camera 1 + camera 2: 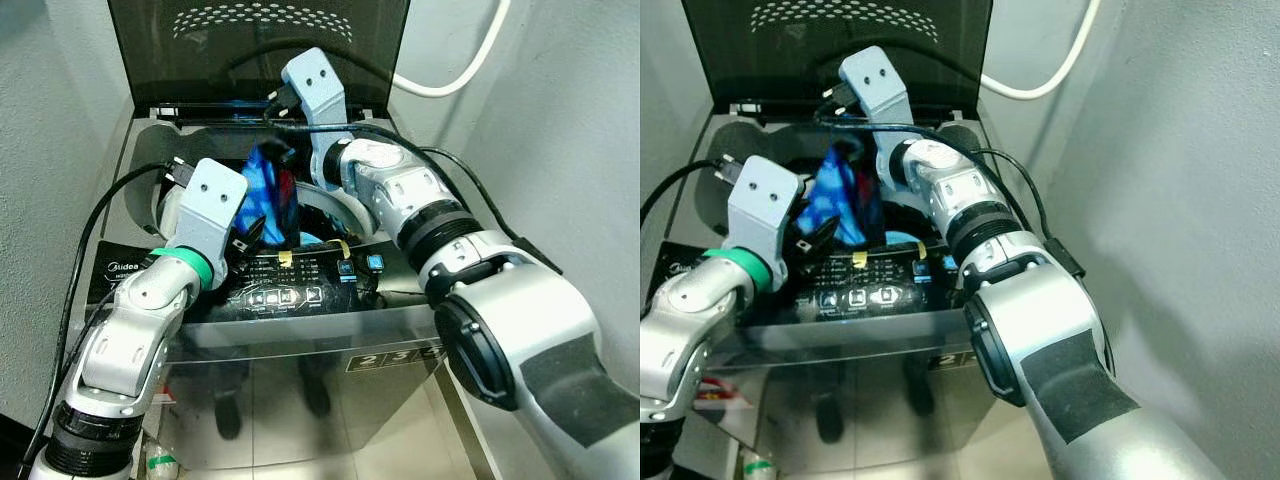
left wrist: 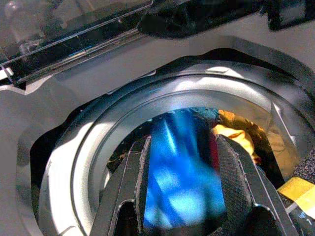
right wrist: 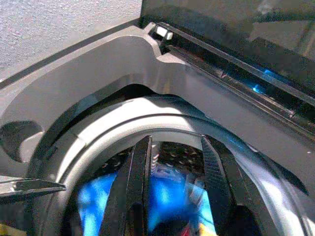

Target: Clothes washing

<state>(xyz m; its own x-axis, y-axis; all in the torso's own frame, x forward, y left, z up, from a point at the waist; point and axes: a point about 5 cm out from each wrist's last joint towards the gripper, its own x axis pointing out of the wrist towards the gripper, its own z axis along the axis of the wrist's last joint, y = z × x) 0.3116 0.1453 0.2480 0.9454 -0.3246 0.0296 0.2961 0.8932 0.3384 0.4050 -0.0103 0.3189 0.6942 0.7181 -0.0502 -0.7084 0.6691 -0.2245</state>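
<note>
A top-loading washing machine (image 1: 300,330) stands with its dark lid (image 1: 250,60) raised. A bunched blue garment (image 1: 264,195) with a dark red patch is upright over the drum opening (image 2: 64,162). My left gripper (image 1: 247,236) reaches in from the front left, open, with the garment (image 2: 179,172) loose beyond its fingers (image 2: 235,177). My right gripper (image 1: 287,175) comes down from the back right beside the garment's top. Its fingers (image 3: 139,182) stand apart, with blue cloth (image 3: 167,201) blurred beyond them. Yellow clothing (image 2: 236,129) lies in the drum.
The black control panel (image 1: 290,292) with buttons runs along the machine's front edge. A white hose (image 1: 450,82) loops behind the lid on the right. Grey walls (image 1: 560,120) close in on both sides. Black cables (image 1: 85,250) trail from both arms.
</note>
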